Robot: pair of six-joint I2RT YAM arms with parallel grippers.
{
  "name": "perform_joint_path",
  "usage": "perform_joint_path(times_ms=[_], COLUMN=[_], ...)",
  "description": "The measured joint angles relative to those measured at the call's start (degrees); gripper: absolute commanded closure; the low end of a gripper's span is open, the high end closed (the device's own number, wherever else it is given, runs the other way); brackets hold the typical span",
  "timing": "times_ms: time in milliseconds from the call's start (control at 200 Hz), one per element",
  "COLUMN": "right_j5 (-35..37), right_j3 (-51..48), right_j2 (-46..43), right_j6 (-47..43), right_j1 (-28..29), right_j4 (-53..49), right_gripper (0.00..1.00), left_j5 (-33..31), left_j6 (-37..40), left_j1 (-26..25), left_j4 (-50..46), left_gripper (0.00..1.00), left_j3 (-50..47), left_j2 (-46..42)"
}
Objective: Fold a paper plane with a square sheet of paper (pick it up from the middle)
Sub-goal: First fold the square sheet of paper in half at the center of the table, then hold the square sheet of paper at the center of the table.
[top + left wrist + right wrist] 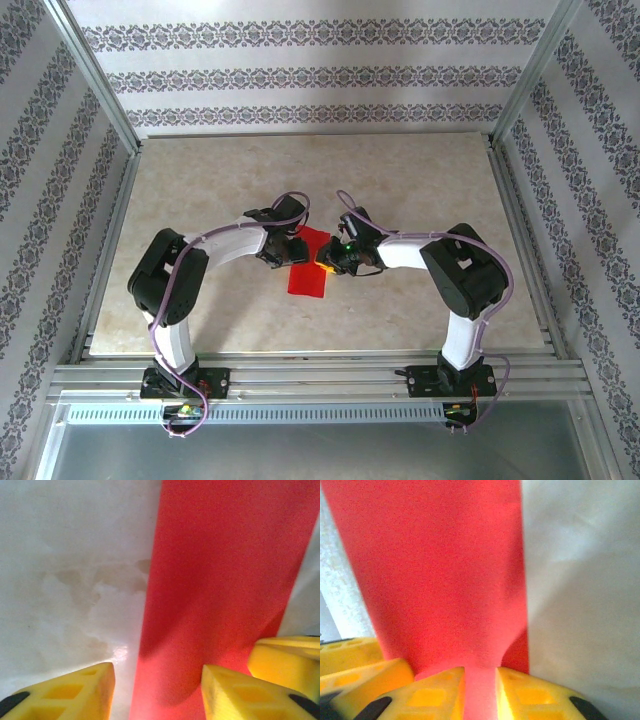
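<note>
Progress is early: the red sheet (309,266) lies mid-way on the table (200,200) as a long strip, seemingly halved, no pointed nose yet. Over its edge the left hand (157,682) is released; the right hand (480,682) flanks it closely, grip impossible to tell.

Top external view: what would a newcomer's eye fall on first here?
The bright red sheet of paper at the middle of the pale table stands out first. Next come the left gripper and the right gripper, low over it from either side, with yellow fingers.
</note>
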Motion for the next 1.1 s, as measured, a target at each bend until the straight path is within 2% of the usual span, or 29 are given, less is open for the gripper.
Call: perform_joint_path(times_ms=[115,380,670,1099], right_j5=[-0.4,1.3,2.3,2.3], right_j3=[-2.0,-6.3,-7.6,-7.4], right_j2=[-3.4,-13.8,-13.3,-11.1], right_j6=[-0.5,-3.9,-5.1,-5.3], right_j1=[-1.0,-6.5,-6.6,-5.2], right_j4=[0.4,1.8,1.4,1.4], right_gripper=[0.64,0.63,0.64,0.64], left_j5=[-1.1,-3.3,-3.8,-3.9], left_j6=[0.4,0.5,0.2,0.1], left_j1=[0.0,0.0,0.0,0.0], left_j4=[-0.5,-0.5,-0.5,-0.5], left_gripper=[0.57,0.62,0.66,0.64], left_j3=[0.0,0.0,-0.2,-0.3], left_j2=[0.3,0.4,0.8,1.8])
